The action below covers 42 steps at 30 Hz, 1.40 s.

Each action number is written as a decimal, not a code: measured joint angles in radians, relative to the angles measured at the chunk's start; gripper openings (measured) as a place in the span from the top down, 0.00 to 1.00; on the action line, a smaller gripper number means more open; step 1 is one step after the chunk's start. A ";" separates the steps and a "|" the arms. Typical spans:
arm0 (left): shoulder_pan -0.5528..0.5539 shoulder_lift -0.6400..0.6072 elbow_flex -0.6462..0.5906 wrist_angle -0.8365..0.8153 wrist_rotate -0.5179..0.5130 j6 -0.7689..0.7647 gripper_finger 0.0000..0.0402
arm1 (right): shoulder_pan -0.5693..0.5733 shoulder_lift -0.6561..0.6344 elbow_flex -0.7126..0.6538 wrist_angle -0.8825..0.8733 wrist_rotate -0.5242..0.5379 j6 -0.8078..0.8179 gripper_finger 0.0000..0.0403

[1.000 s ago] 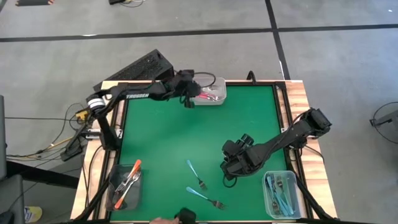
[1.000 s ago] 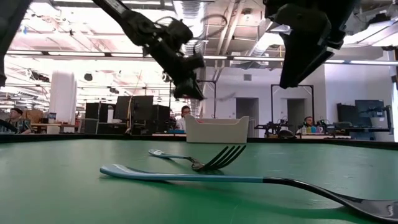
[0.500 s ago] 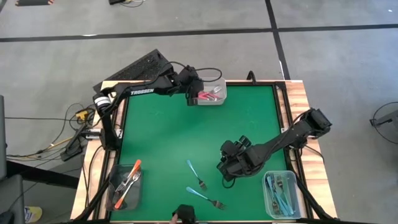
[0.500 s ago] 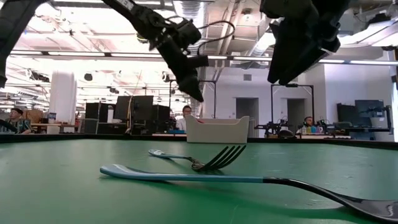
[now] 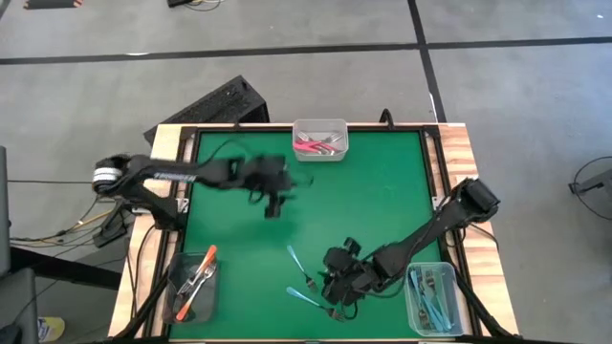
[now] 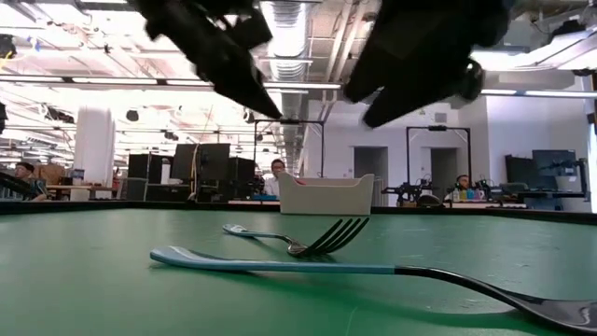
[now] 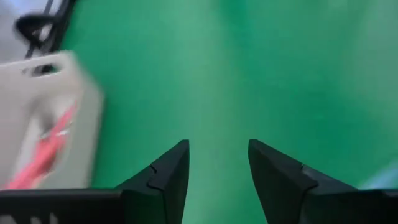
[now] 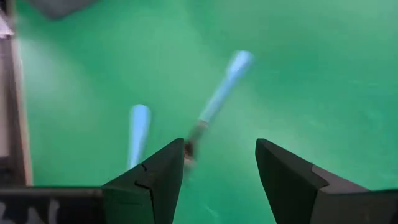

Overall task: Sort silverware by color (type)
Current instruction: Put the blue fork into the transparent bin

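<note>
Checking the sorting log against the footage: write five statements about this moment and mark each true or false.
1. Two teal-handled metal forks lie loose on the green table mat. True.
2. The left gripper holds a pink fork. False: its open fingers are empty.
3. The right gripper is above the loose forks. True.
4. The clear plastic tub of pink-handled forks is at the mat's far edge. True.
5. The clear tub of orange-handled forks sits beside the right arm. False: it sits at the near left corner.
</note>
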 joint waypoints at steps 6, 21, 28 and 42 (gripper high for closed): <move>-0.280 -0.142 -0.173 0.143 -0.213 -0.138 0.64 | -0.044 0.137 0.021 0.168 -0.014 0.000 0.46; -0.576 -0.154 -0.203 0.124 -0.467 -0.356 0.64 | -0.085 0.357 0.217 0.034 -0.066 0.037 0.59; -0.608 -0.154 -0.203 0.121 -0.495 -0.423 0.64 | -0.085 0.372 0.286 -0.147 -0.075 0.018 0.88; -0.629 -0.093 -0.203 0.126 -0.550 -0.557 0.64 | -0.036 0.221 0.289 -0.171 0.096 -0.044 0.97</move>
